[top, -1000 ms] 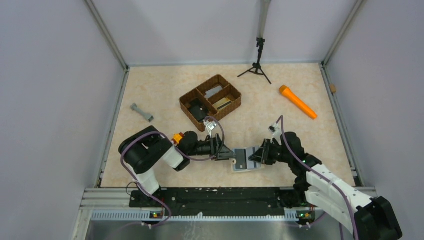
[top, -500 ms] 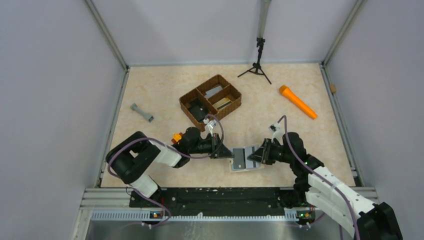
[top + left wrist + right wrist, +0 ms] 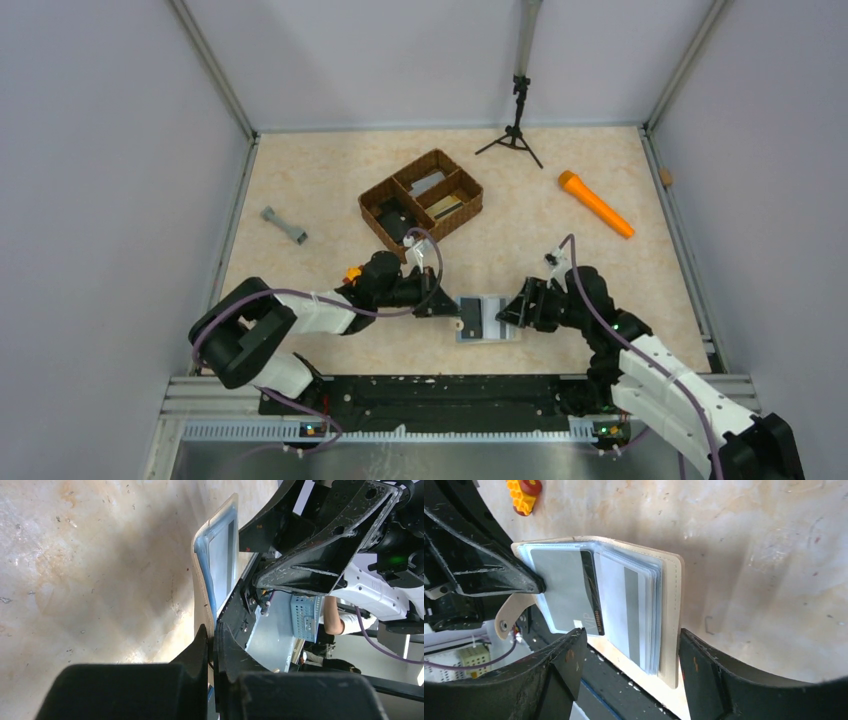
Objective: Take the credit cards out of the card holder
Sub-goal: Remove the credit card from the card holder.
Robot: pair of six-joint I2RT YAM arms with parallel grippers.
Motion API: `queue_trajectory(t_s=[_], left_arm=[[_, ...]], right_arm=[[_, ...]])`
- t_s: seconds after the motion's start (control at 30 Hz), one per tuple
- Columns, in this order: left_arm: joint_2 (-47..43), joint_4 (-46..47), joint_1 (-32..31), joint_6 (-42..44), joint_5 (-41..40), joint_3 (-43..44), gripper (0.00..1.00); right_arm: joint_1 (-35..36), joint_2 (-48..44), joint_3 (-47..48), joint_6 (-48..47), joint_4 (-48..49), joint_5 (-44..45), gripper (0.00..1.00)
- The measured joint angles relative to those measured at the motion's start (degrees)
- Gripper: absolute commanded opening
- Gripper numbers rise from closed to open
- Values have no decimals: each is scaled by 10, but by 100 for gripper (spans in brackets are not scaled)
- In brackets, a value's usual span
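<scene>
The card holder [image 3: 488, 318] lies open near the table's front edge, cream outside with pale blue sleeves [image 3: 644, 600]. A grey credit card [image 3: 561, 590] with a dark stripe sits in its left page. My left gripper [image 3: 452, 306] is shut on the holder's left flap; in the left wrist view the jaws [image 3: 215, 635] pinch the cream and blue edge [image 3: 220, 555]. My right gripper [image 3: 510, 313] is open, its fingers [image 3: 569, 665] straddling the holder's near right part [image 3: 629, 655] without clamping it.
A brown wicker tray [image 3: 372, 210] behind the holder contains a tan card [image 3: 445, 207], a grey card [image 3: 430, 183] and a black item. An orange tool [image 3: 595, 203], a grey piece [image 3: 284, 225], a small tripod [image 3: 515, 130] and a yellow-orange toy [image 3: 524, 489] lie around.
My left gripper reached in and closed on the holder's left flap. My right gripper opened and let go of the holder's right side. The holder now lies flatter.
</scene>
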Motion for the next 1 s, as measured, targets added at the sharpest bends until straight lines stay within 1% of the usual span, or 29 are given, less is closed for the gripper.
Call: queue_trajectory(t_s=[0.33, 0.37, 0.47, 0.53, 0.63, 0.73, 0.8, 0.87, 1.0], left_arm=[[3, 1, 0, -2, 0, -5, 0], [4, 2, 0, -2, 0, -5, 0], [4, 2, 0, -3, 0, -5, 0], [4, 7, 0, -6, 1, -5, 0], [4, 28, 0, -14, 9, -5, 0], [5, 68, 0, -32, 24, -5, 0], [8, 102, 0, -46, 32, -8, 0], [10, 136, 0, -62, 41, -12, 0], [10, 174, 0, -81, 50, -16, 0]], right_arm=[[0, -31, 31, -24, -70, 60, 69], [0, -35, 35, -26, -73, 63, 68], [0, -45, 49, -33, -79, 65, 56], [0, -46, 51, -36, -73, 54, 51], [0, -45, 49, -31, -51, 11, 43], [0, -40, 45, -19, -12, -28, 34], [0, -36, 43, -11, 10, -48, 31], [0, -30, 38, -1, 32, -65, 30], [0, -25, 33, 17, 57, -91, 30]])
